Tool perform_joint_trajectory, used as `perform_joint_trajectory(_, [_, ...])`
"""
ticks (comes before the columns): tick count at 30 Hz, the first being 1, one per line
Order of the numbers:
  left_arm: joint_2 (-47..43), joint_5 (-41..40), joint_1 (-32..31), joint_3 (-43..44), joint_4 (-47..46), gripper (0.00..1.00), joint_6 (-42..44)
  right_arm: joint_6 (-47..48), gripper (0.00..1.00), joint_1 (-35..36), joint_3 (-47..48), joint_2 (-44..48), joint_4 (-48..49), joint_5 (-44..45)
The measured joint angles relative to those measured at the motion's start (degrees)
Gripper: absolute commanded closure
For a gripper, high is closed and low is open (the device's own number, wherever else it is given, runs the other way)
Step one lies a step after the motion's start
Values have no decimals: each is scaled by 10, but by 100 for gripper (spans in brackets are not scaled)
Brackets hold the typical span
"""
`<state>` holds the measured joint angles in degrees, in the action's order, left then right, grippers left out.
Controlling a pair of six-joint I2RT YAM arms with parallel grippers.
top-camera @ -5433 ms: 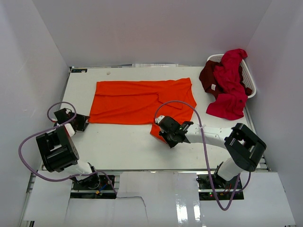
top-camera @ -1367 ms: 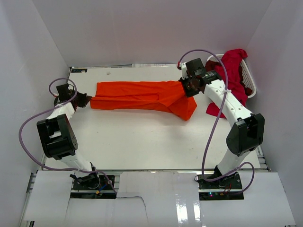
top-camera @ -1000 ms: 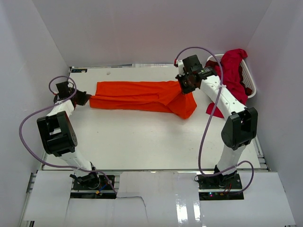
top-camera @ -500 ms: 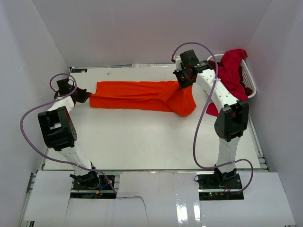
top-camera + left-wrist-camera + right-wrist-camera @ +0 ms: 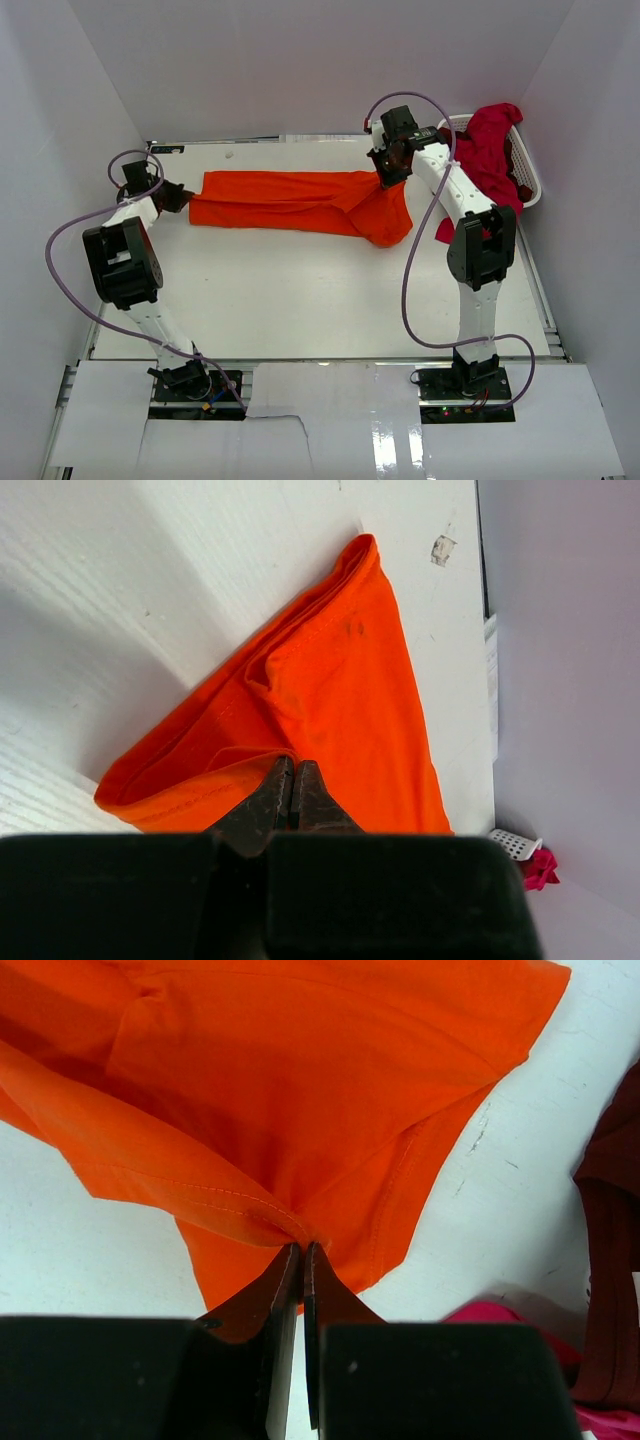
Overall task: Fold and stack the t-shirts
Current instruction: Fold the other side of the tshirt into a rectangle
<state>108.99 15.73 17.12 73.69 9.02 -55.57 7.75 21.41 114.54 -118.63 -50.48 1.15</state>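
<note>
An orange t-shirt (image 5: pixel 290 200) stretches in a long folded band across the far part of the table. My left gripper (image 5: pixel 183 196) is shut on its left end, where the cloth (image 5: pixel 330 700) bunches against the closed tips (image 5: pixel 293 775). My right gripper (image 5: pixel 385 178) is shut on the shirt's right end, a hem fold (image 5: pixel 230 1200) pinched at its tips (image 5: pixel 302 1250); a flap (image 5: pixel 385 222) hangs toward the near side. The crimson t-shirt (image 5: pixel 490 150) and maroon t-shirt (image 5: pixel 440 160) drape out of the basket at the far right.
A white laundry basket (image 5: pixel 530 180) stands in the far right corner. Part of the crimson cloth (image 5: pixel 450 228) spills onto the table beside the right arm. White walls close in on the left, back and right. Crimson and maroon cloth (image 5: pixel 610 1290) shows at the right wrist view's edge.
Both arms have carried the orange shirt's near edge toward the far side, folding it into a narrow band. Over the last second the right gripper shifted slightly farther back and left.
</note>
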Motion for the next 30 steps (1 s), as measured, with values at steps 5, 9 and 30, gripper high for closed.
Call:
perform_joint_trajectory(5, [19, -3, -9, 26, 0, 100, 2, 2, 92, -15, 3, -14, 0, -9])
perform_joint_trajectory(9, [33, -8, -16, 41, 1, 100, 2, 2, 92, -25, 23, -31, 1, -18])
perform_joint_trajectory(30, [106, -21, -24, 114, 15, 100, 7, 4, 92, -45, 106, -123, 29, -45])
